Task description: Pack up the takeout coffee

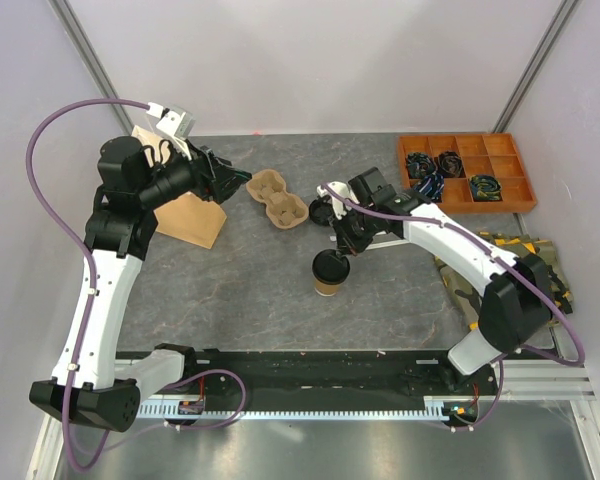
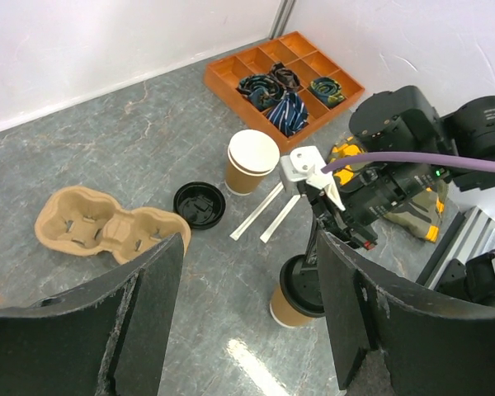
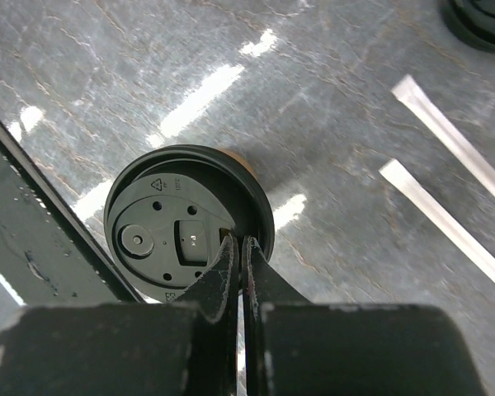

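Observation:
A tan paper cup with a black lid [image 1: 331,272] stands mid-table; the same cup [image 2: 301,293] shows in the left wrist view. My right gripper [image 1: 342,245] is directly above it. In the right wrist view that gripper [image 3: 240,242] is shut, its tips on the lid [image 3: 186,223] just inside the right rim. A second cup [image 2: 252,161] stands open, with a loose black lid [image 2: 200,204] lying beside it. My left gripper [image 2: 249,247] hangs open and empty in the air, near the paper bag [image 1: 185,215] at the left.
A brown pulp cup carrier [image 1: 277,198] lies empty between the arms. Two white strips [image 2: 257,212] lie flat by the loose lid. An orange divided tray [image 1: 465,172] holding small dark items sits at the back right.

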